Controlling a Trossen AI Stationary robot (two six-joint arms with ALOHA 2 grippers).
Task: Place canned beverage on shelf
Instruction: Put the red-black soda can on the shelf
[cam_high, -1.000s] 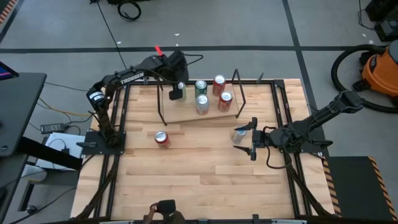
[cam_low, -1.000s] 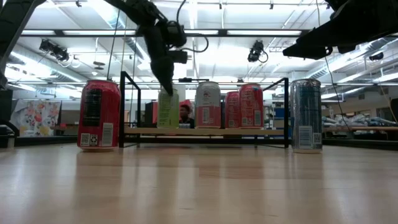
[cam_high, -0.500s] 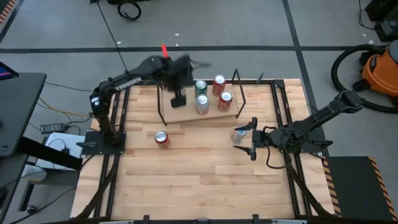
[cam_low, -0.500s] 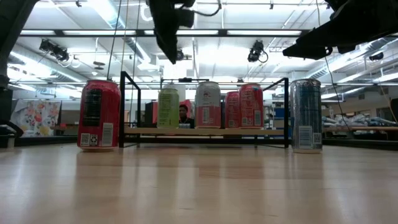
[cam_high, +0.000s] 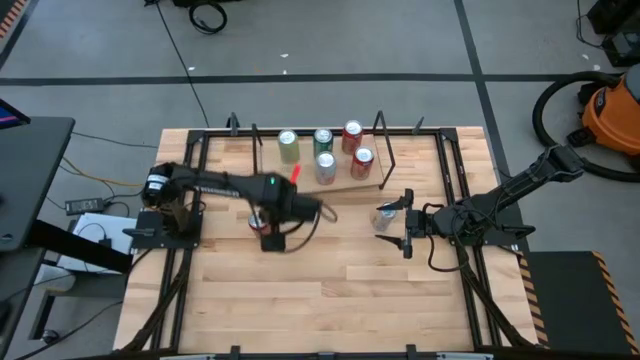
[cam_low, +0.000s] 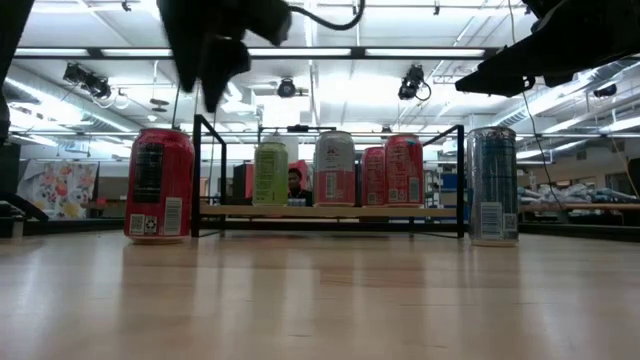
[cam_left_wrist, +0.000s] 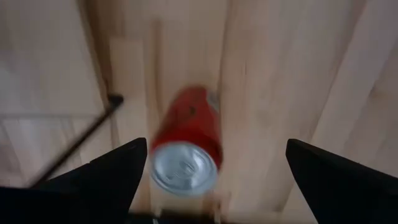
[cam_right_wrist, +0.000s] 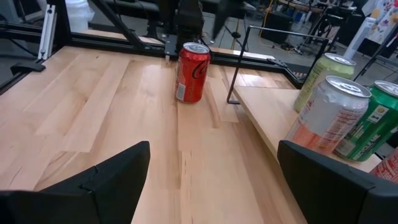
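Observation:
The light wood shelf stands at the table's far middle with black rod uprights. On it stand a light green can, a green can, a white-pink can and two red cans. A red can stands upright on the table near the shelf's left end. My left gripper is open above it, one finger on each side, not touching; in the low view it hangs well above the can. My right gripper is open, raised beside a silver-blue can.
The black frame rails run along the table's left and right sides. Bare tabletop lies toward the near edge. The shelf's left upright stands close to the red can. An orange vacuum sits on the floor at the right.
My left gripper has left the light green can standing on the shelf's left part, risen, then swung toward the table's near edge and left until it hangs over the red can on the table.

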